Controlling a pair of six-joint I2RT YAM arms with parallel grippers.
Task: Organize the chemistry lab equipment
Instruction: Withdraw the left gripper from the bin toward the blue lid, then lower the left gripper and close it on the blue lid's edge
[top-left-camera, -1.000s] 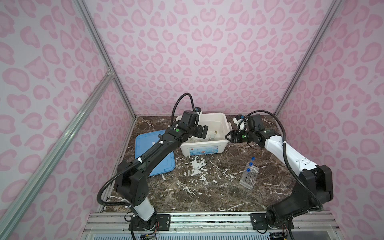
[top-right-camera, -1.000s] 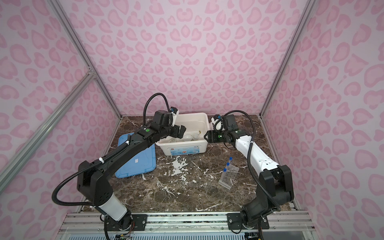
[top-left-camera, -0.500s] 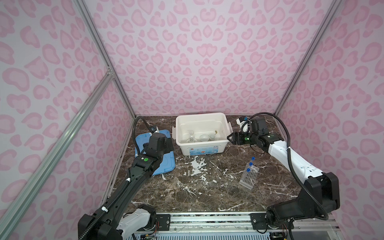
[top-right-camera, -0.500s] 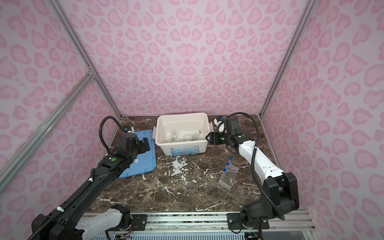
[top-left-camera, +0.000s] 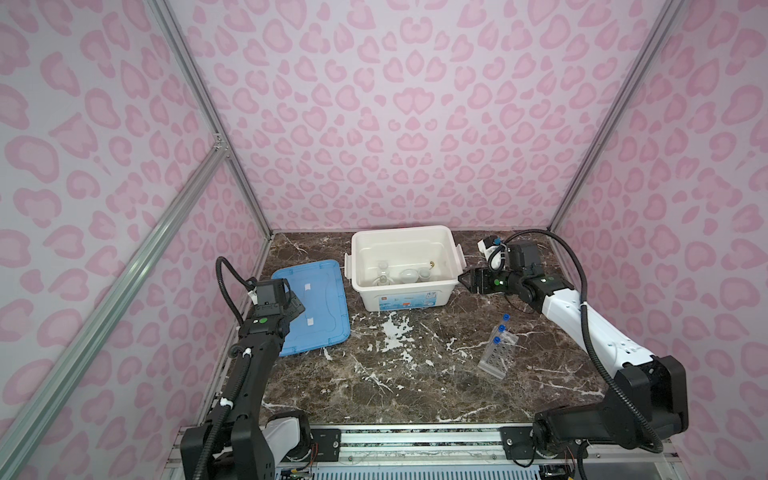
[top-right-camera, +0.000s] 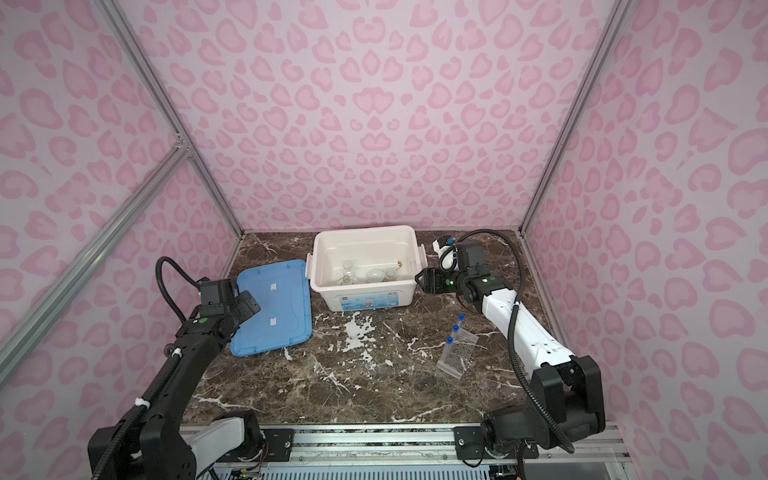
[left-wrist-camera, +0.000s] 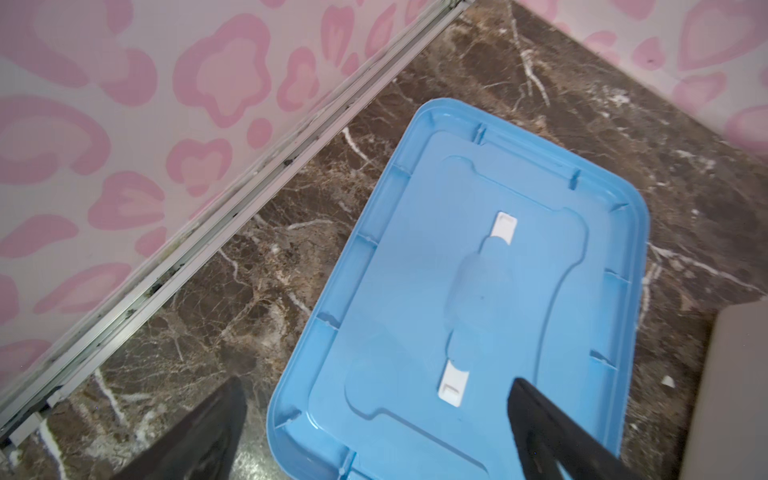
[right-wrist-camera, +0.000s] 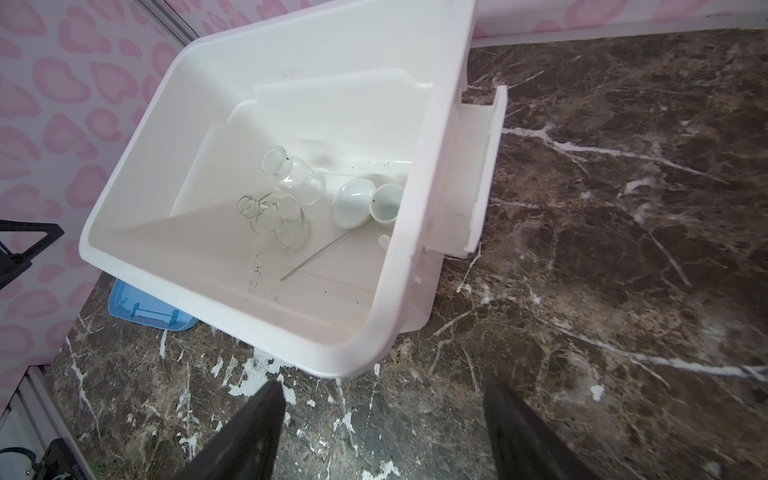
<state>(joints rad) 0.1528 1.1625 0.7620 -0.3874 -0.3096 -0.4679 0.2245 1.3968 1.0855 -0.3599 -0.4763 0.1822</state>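
A clear tube rack lies on the marble at the right, holding three blue-capped test tubes. Two clear glass flasks and two white dishes sit inside the white box. My right gripper is open and empty, just off the box's right side near its handle. My left gripper is open and empty over the near left part of the blue lid.
The blue lid lies flat, underside up, left of the white box, close to the left wall rail. Pink patterned walls close in the back and both sides. A thin wire lies on the box floor.
My left arm has pulled back from the white box and come down to the left over the blue lid. My right gripper has barely shifted beside the box.
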